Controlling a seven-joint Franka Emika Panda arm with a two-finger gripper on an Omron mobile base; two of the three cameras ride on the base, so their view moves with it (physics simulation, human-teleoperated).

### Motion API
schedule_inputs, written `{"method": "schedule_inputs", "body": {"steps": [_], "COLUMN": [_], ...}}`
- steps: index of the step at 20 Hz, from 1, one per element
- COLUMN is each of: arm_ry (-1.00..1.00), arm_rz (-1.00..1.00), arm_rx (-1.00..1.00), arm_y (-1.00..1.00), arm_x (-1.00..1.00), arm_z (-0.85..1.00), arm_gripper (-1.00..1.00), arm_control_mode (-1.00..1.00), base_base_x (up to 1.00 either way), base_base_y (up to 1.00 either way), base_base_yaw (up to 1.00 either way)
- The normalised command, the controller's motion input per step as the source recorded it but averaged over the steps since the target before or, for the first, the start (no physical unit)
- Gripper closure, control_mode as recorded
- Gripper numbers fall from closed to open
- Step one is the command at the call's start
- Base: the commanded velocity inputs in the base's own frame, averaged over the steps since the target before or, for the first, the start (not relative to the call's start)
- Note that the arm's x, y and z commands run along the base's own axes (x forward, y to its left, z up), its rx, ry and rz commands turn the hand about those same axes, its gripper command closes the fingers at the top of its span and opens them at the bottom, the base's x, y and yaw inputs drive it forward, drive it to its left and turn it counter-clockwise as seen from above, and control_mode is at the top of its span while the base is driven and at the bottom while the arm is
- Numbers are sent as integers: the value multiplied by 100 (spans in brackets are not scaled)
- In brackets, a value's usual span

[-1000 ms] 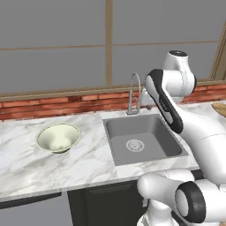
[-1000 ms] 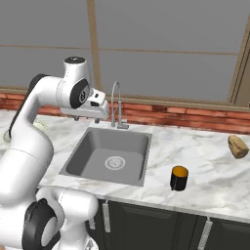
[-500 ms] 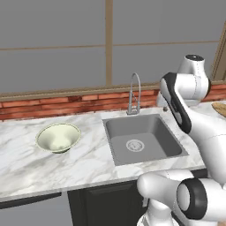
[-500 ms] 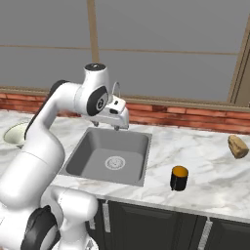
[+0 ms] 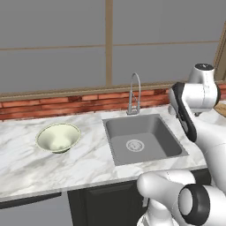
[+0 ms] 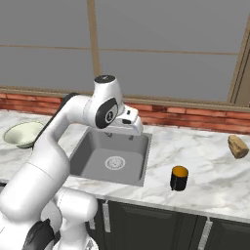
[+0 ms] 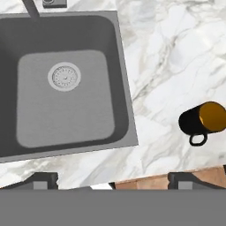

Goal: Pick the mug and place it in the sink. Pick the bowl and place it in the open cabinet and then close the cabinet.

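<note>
The black mug (image 6: pixel 179 178) with an orange inside stands upright on the marble counter, right of the grey sink (image 6: pixel 93 156). From the hand view the mug (image 7: pixel 203 119) is at the right, handle toward the counter's front edge, and the sink (image 7: pixel 62 114) is at the left. My gripper (image 6: pixel 135 131) hangs above the sink's right rim, well above and left of the mug. It (image 7: pixel 115 181) is open and holds nothing. The cream bowl (image 5: pixel 58 137) rests on the counter left of the sink (image 5: pixel 154 141). The tall cabinet is out of view.
A chrome gooseneck faucet (image 5: pixel 134 92) rises behind the sink, before a brick backsplash. A brown bread-like lump (image 6: pixel 238 145) lies far right on the counter. Dark lower cabinets with short handles (image 6: pixel 106 216) run under the counter edge.
The arm has swung right, from beside the faucet to over the sink's right rim, nearer the mug. Mug and bowl have not moved.
</note>
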Motion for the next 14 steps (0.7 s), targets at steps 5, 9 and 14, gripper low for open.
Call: {"method": "schedule_inputs", "body": {"steps": [5, 9, 14], "arm_ry": [0, 0, 0], "arm_rz": [0, 0, -2], "arm_rx": [0, 2, 10], "arm_y": [-41, -39, -39], "arm_x": [-32, -24, -22], "arm_z": [-2, 0, 0], "arm_gripper": [-100, -100, -100], "arm_control_mode": [-100, -100, -100], "base_base_x": [0, 0, 0], "base_base_y": [0, 0, 0], "base_base_yaw": [0, 0, 0]}}
